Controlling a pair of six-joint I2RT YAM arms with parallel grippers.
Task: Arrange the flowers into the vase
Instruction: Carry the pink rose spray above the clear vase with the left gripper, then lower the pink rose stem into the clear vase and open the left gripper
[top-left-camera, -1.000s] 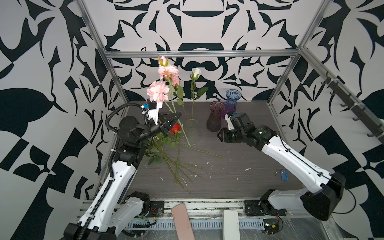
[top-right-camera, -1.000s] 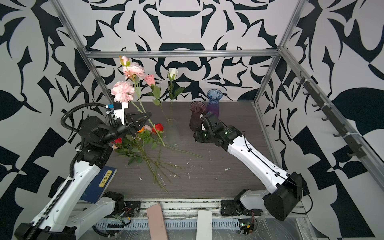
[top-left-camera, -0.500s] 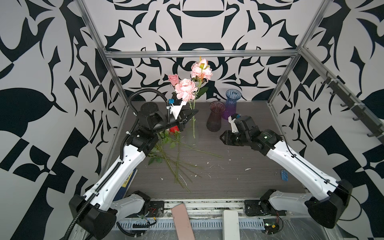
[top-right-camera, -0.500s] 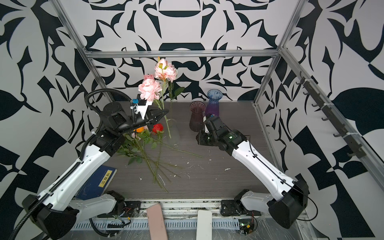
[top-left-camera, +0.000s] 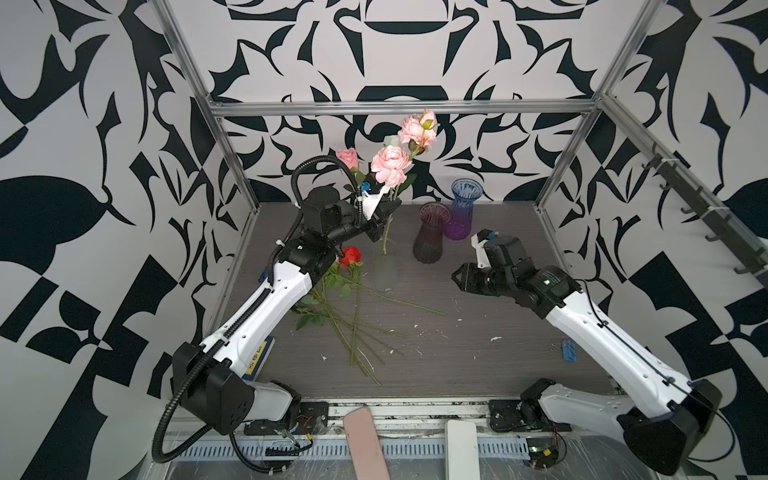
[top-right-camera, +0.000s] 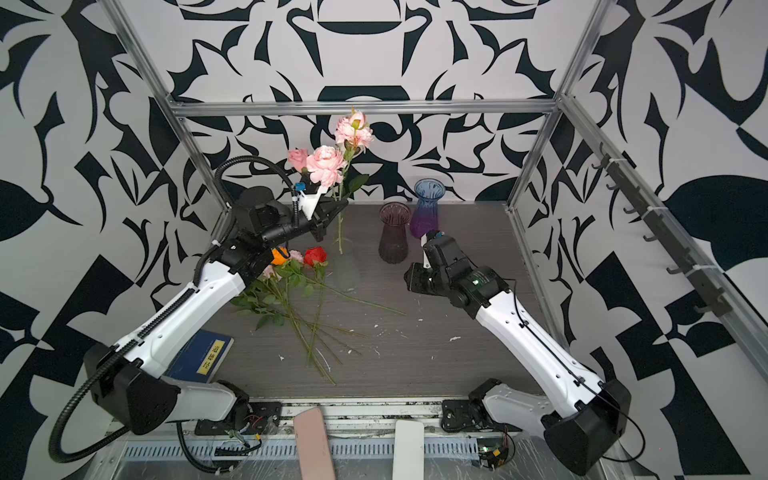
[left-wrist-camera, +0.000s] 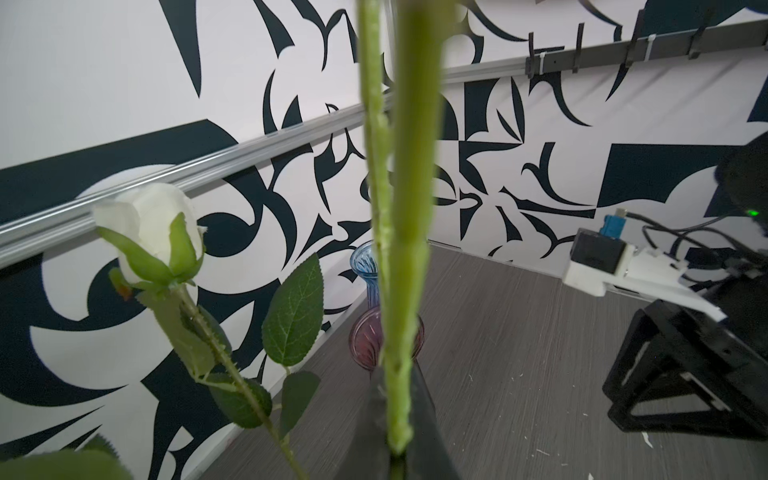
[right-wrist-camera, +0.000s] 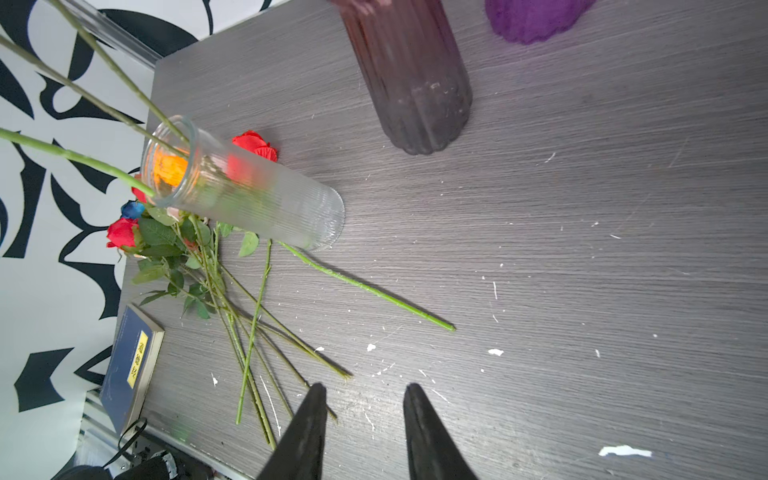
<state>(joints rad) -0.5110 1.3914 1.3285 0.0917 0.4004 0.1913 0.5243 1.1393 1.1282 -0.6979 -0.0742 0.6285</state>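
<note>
The pink flowers (top-left-camera: 390, 166), ruffled blooms on long green stems, stand upright over the vase (top-left-camera: 384, 270). The vase is a clear ribbed glass cylinder toward the back-left corner of the worktop (top-left-camera: 498, 332). The cut ends of the stems reach its mouth; I cannot tell whether they are inside. A white rose (left-wrist-camera: 145, 232) with serrated leaves already stands in it.

The left arm rises from the front-left corner, elbow bent and wrist level. The left end effector (top-left-camera: 385, 216) points right above the vase, clamped tight on the pink stems.

Loose flowers (top-right-camera: 291, 282), red, orange and pink, lie by the left edge just beside the vase, their thin stems fanned toward the front edge.

The right arm stretches low from the front-right corner. The right end effector (right-wrist-camera: 361, 388) points at the vase from well apart, its black tapered fingers partly spread and empty.

A fluted maroon vase (top-left-camera: 430, 235) and a blue-purple vase (top-left-camera: 461, 212) stand near the back edge. The worktop is grey wood grain, flecked white.
</note>
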